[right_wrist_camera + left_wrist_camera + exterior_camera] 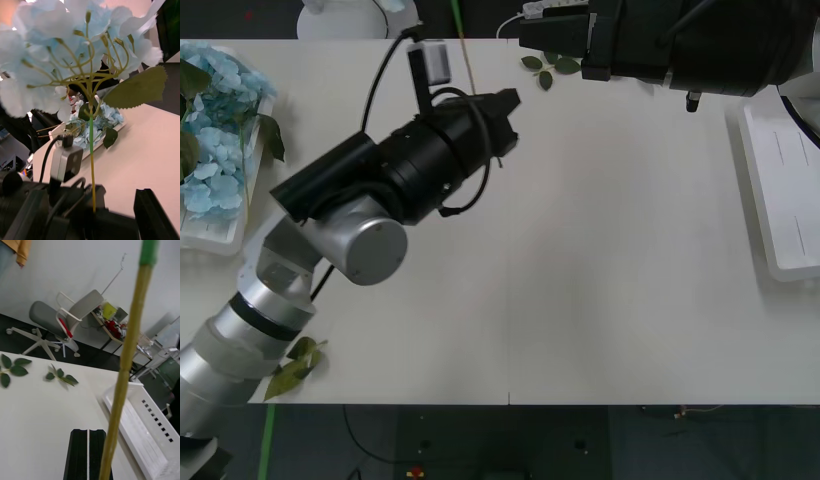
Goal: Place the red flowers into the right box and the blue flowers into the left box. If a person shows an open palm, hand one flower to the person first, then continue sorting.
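So the left gripper (502,105) is out over the middle of the tabletop (600,280) with its black fingers (88,453) pressed together on the stalk (127,352) of one blue flower (75,48). They grip it low down, so the fluffy head stands up high and clear of everything. That makes sense to me, since pinching the stalk keeps the petals from getting squashed. The rest of the blue flowers (220,130) are already piled in the left box (210,240) at the left edge of the tabletop, which is where this one should go too. It's well apart from that box right now, though, so my guess is it needs a swing back to the left before it's dropped. The right box (780,200) sits on the far right, and I don't see any flowers in the part that shows. The right gripper (552,38) hangs at the far edge near a few loose leaf sprigs (550,68), and it's open.
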Robot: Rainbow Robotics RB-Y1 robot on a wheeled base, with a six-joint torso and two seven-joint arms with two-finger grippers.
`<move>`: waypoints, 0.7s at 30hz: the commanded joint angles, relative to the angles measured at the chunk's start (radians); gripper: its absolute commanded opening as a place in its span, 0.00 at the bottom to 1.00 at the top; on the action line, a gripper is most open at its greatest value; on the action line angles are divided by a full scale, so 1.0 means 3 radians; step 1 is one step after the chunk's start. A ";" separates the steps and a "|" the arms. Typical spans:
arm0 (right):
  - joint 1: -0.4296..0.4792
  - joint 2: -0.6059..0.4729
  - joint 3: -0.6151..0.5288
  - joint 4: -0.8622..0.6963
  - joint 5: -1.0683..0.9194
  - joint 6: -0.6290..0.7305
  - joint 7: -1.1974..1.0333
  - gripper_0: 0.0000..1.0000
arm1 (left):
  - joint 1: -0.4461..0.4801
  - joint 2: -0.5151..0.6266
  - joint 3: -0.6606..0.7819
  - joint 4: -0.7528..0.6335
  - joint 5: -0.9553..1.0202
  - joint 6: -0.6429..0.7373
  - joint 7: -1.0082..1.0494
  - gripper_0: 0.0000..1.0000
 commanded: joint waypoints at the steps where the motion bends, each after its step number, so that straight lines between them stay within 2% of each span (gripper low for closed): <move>1: -0.0144 0.0055 0.0013 -0.0070 0.0024 -0.0027 -0.0094 0.89 | 0.0202 0.0469 0.0478 -0.0170 0.0075 -0.0057 0.0694 0.00; 7: -0.0144 -0.0002 0.0013 -0.0070 0.0024 0.0019 -0.0064 0.90 | 0.0611 0.1016 0.1035 -0.0175 0.0131 0.0224 0.1103 0.00; 14: -0.0144 -0.0278 0.0008 -0.0080 0.0203 0.0352 0.0197 0.90 | 0.1045 0.1538 0.1710 -0.0180 0.0218 0.0680 0.1446 0.00; 21: -0.0088 -0.0677 0.0008 -0.0054 0.0219 0.0750 0.0806 0.89 | 0.1199 0.1891 0.2436 -0.0078 0.0331 0.1595 0.1758 0.00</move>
